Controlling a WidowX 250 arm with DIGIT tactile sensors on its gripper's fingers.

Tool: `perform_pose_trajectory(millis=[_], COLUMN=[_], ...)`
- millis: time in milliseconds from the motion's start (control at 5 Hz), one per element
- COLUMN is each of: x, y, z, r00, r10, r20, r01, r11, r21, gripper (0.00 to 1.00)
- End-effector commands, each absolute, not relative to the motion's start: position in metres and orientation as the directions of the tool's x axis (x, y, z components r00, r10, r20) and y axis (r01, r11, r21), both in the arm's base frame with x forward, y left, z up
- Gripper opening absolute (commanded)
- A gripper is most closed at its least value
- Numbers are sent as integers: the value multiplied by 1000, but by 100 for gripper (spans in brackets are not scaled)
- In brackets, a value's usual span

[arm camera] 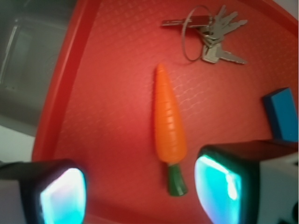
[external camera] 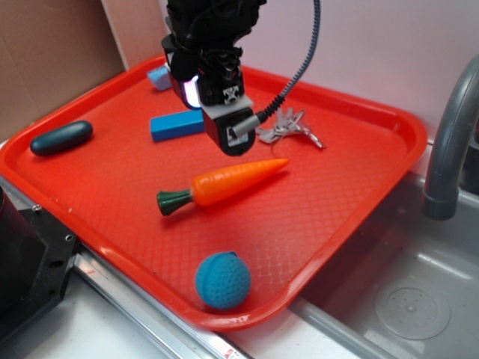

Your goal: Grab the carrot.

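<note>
I see the gripper (arm camera: 140, 189) spread wide, grasping nothing — hovering over the carrot (external camera: 224, 184) on the red tray (external camera: 352, 217), keys (arm camera: 210, 35) near its tip.

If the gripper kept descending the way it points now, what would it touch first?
Most likely the carrot: it lies between the open fingers of the gripper, near its stem end. Height above it is unclear.

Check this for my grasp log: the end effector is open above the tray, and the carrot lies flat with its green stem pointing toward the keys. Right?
Not quite. The wrist view shows the carrot with its orange tip toward the keys; the stem points away. The end effector is open above the tray.
</note>
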State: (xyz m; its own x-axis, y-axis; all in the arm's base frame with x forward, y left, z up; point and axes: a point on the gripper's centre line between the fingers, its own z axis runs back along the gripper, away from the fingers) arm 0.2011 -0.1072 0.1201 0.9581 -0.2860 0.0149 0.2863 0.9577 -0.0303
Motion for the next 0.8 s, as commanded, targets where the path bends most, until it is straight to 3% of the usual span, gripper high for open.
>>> perform_pose_trajectory(millis=[0,400,600], x=[198,190,175], y=[-86,-84,-84], z=[91,26,9], r00=[977,946,931], r10=[-209,-203,-198], r20=[-45,-253,-306], r01=[207,222,230], r11=[977,974,970], r21=[-48,49,75], gripper=[100,100,100])
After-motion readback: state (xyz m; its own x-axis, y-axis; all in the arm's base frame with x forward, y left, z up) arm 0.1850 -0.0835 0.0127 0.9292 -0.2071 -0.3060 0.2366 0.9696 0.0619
